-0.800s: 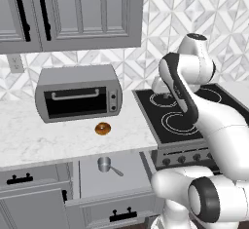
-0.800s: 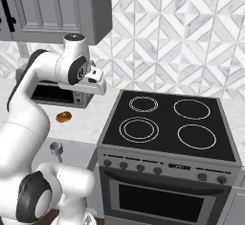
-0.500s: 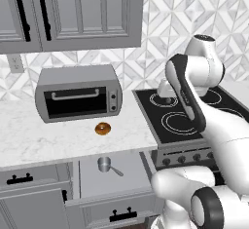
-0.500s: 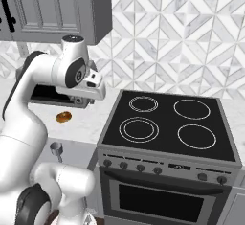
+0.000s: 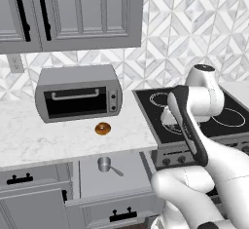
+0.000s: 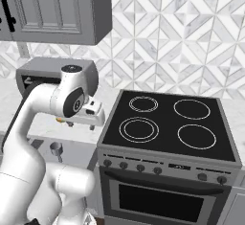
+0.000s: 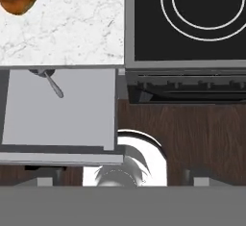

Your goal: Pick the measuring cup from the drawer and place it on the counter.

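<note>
The measuring cup point(image 5: 104, 164) is small and shiny and lies at the back left of the open drawer point(image 5: 116, 181), with its thin handle pointing right and forward. From the hand view the cup point(image 7: 41, 72) sits half under the counter's edge, its handle point(image 7: 54, 86) sticking out over the drawer's grey floor point(image 7: 62, 114). My gripper point(image 6: 80, 125) hangs over the front of the white marble counter point(image 5: 44, 140), beside the stove and high above the drawer. It points down and is open, its fingertips point(image 7: 48, 179) far apart with nothing between them.
A brown doughnut point(image 5: 102, 128) lies on the counter behind the drawer, in front of a toaster oven point(image 5: 80, 99). The black stovetop point(image 6: 167, 126) is to the right. Grey wall cabinets point(image 5: 73, 13) hang above. Narrower drawers point(image 5: 22, 179) are to the left of the open one.
The arm has swung down and forward, which lowered the hand toward the counter's front edge next to the stove. The cup, drawer and doughnut have not moved.
</note>
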